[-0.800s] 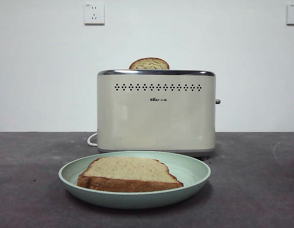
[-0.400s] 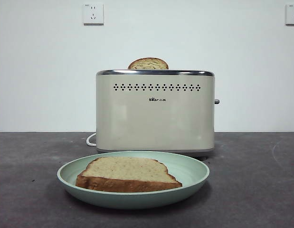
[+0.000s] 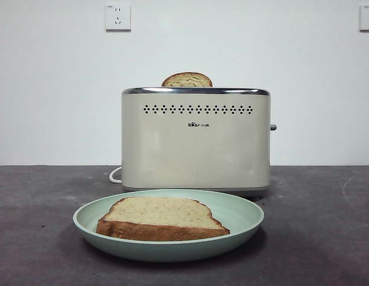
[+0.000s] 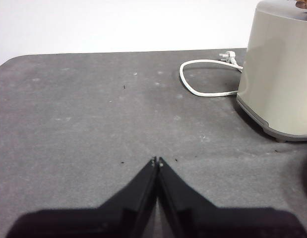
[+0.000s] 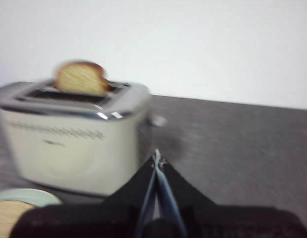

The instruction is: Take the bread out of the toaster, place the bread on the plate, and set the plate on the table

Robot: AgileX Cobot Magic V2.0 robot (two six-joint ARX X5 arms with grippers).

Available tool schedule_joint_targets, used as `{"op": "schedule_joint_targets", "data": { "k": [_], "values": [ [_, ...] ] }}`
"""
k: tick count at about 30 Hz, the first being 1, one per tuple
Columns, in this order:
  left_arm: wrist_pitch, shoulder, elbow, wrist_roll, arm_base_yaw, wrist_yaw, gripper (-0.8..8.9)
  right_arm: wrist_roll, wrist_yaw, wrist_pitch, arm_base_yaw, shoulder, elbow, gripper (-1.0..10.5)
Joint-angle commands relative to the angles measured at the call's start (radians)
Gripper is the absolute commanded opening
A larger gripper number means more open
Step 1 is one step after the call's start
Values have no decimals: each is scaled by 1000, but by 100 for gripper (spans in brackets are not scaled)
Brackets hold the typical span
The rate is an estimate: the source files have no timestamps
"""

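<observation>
Mint plate [image 3: 244,217] unmoved on surface [image 3: 315,238], bread [image 3: 162,218] on it; task looks done. Left pincer [image 4: 157,160], right pincer [image 5: 156,159] closed, empty.

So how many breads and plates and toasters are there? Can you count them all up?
Bread slices: 2, the bread lying flat on the plate, and a second slice poking up from the toaster
Plates: 1, the plate
Toasters: 1, the toaster
Total: 4
</observation>
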Motion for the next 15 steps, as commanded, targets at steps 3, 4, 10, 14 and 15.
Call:
{"op": "schedule_joint_targets", "data": {
  "k": [3,4,10,14,15],
  "values": [
    [6,-3,-12,-6,3,-1,-4,28,94,98,-2,-90,-191,2],
    [6,-3,-12,-6,3,-1,-4,35,112,105,-2,-108,-217,2],
    [6,-3,-12,-6,3,-1,-4,59,155,114,-2,-190,-326,2],
    [6,-3,-12,-6,3,-1,-4,68,154,114,-2,-217,-369,2],
    [6,-3,-12,-6,3,-1,-4,80,154,102,-2,-229,-378,2]
  ]
}}
